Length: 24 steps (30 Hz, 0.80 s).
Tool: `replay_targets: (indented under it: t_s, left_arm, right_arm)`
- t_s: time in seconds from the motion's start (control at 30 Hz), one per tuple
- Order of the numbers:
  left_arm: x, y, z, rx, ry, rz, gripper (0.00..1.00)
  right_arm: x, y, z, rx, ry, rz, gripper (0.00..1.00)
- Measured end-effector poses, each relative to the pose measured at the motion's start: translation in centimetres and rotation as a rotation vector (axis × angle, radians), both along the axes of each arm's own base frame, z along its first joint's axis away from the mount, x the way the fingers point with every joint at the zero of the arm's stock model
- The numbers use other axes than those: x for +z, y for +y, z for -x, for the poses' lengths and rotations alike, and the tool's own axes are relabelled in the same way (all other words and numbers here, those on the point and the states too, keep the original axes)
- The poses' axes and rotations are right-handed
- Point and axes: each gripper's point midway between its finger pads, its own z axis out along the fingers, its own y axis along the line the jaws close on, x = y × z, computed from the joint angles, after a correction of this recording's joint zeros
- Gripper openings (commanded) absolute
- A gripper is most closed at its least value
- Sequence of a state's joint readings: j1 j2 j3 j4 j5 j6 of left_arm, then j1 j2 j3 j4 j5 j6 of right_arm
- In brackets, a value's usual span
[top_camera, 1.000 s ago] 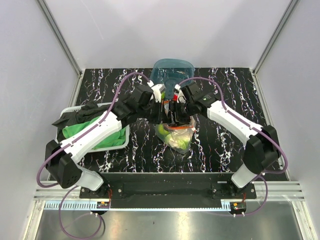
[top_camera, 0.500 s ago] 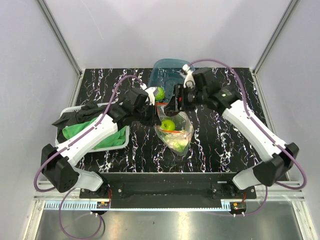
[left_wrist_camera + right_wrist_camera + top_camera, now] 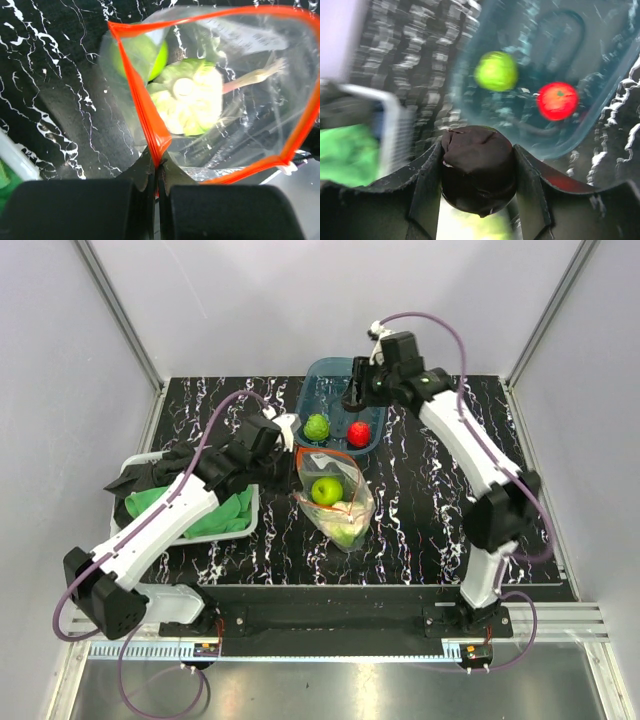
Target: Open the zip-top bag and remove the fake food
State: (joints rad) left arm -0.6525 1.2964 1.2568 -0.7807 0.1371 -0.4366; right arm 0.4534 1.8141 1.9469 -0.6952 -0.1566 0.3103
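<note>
One bag lies on the black marbled table, just in front of one teal tub. I count five toy food pieces. Two sit loose in the tub, a green ridged piece and a red piece, a little apart from each other. Two show inside the bag, an apple and a cauliflower; through the crinkly plastic I can't say for sure that nothing else hides beneath them. The fifth, a dark piece, is up in the air over the tub. Off to the left stands one white tray with a green cloth and a black cloth heaped in it; the left arm reaches across its far corner. The bag's mouth gapes wide, and its orange zip strip forms a loop around the opening. The left gripper has its fingers pressed together on that strip at the near corner of the mouth and holds it up off the table. The right gripper hangs above the far part of the tub, its fingers partly apart and clamped on either side of the dark piece.
</note>
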Motion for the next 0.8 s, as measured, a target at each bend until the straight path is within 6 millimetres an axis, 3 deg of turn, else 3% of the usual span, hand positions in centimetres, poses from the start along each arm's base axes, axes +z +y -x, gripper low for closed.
replay_targets:
  t_s: [0.13, 0.17, 0.33, 0.37, 0.4, 0.47, 0.7, 0.8]
  left_arm:
    - [1.3, 0.1, 0.5, -0.008, -0.011, 0.020, 0.00]
    - [1.7, -0.1, 0.5, -0.016, -0.006, 0.027, 0.00]
    - [2.2, -1.2, -0.7, -0.058, 0.017, 0.033, 0.00]
    - [2.1, -1.4, -1.0, -0.065, 0.019, 0.031, 0.00]
    - [1.9, -1.4, -1.2, -0.072, 0.027, 0.029, 0.00]
    - [1.6, -1.4, -1.6, -0.082, 0.045, 0.028, 0.00]
    - [1.3, -1.0, -1.5, -0.109, 0.080, 0.032, 0.00]
    - [1.4, -1.3, -1.2, -0.126, 0.084, 0.048, 0.00]
  right_arm:
    - [-8.2, 0.7, -4.0, 0.002, 0.085, 0.123, 0.40]
    - [-10.1, 0.9, -4.7, 0.009, 0.105, 0.147, 0.48]
    - [-16.8, 1.3, -5.7, 0.039, 0.202, 0.224, 0.76]
    - [-17.4, 1.4, -5.9, 0.043, 0.215, 0.232, 0.81]
    - [-17.8, 1.7, -6.4, 0.045, 0.219, 0.233, 0.92]
    - [-18.1, 2.3, -7.4, 0.044, 0.215, 0.222, 1.00]
    - [-17.6, 2.4, -7.8, 0.032, 0.215, 0.218, 1.00]
    - [-17.1, 1.5, -5.9, 0.026, 0.248, 0.226, 1.00]
